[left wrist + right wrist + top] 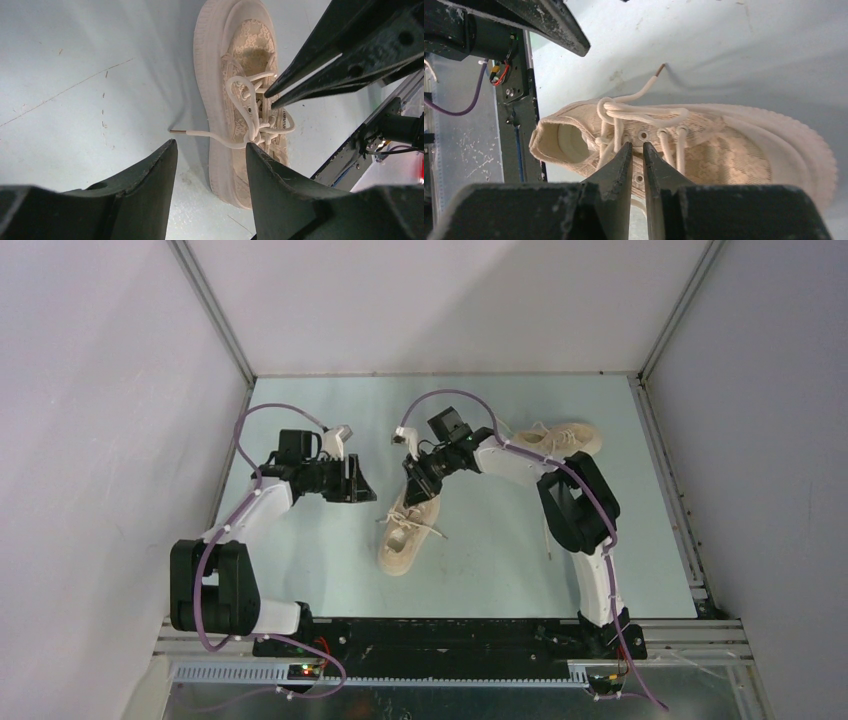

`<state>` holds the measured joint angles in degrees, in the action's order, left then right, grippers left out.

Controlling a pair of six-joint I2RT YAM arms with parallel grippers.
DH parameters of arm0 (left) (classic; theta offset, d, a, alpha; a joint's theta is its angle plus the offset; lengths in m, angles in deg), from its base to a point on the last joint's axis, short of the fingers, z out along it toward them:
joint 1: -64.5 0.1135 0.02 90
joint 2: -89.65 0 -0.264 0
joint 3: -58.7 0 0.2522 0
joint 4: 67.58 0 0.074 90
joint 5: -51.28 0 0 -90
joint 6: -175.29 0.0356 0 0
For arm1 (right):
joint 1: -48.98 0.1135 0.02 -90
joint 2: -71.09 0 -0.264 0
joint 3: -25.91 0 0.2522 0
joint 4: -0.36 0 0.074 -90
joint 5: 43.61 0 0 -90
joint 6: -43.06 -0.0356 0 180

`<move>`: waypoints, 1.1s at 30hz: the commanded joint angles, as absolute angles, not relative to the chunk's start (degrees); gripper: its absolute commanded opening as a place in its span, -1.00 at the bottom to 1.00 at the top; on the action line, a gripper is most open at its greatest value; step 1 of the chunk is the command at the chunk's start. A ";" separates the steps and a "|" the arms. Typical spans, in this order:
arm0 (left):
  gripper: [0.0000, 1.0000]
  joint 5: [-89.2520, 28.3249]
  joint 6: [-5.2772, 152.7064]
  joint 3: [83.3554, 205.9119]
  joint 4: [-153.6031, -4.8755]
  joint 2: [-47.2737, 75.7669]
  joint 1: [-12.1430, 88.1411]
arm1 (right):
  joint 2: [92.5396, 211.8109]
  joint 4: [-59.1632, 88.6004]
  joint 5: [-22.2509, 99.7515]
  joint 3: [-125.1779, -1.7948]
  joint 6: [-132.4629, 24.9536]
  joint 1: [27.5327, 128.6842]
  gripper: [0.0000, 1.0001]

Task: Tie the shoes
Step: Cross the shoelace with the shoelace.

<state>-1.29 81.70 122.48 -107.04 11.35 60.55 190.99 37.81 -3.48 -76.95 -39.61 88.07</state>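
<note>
Hovering left tool spread; right tool narrowly parted at shoe laces, grip unclear

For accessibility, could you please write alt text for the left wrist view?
A cream-beige low-top fabric sneaker lies on a pale blue-green table, its off-white laces loose, one end trailing left. The right tool, nearly closed, reaches the laces from the upper right; the open left tool frames the foreground.

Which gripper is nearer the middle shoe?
Right. The right gripper is over the middle shoe, down at its laces; the left gripper hangs open to the left of it, not touching.
</note>
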 commanded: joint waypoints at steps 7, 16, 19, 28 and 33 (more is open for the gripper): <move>0.17 -1.46 81.08 121.82 -105.73 13.23 60.98 | 192.86 37.85 -1.36 -80.70 -37.59 89.68 -0.67; 0.18 -1.47 81.08 121.67 -105.74 13.74 60.94 | 193.60 39.86 -0.17 -81.60 -35.30 91.10 -0.66; 0.18 -1.51 81.08 121.52 -105.58 13.88 60.96 | 193.22 40.39 -1.37 -81.39 -34.91 91.03 -0.66; 0.17 -1.37 81.07 121.25 -105.38 13.98 60.96 | 191.62 39.67 -6.09 -79.84 -35.26 90.89 -0.66; 0.18 -1.32 81.07 121.24 -105.32 13.66 60.96 | 191.72 39.48 -8.42 -79.79 -35.17 90.98 -0.65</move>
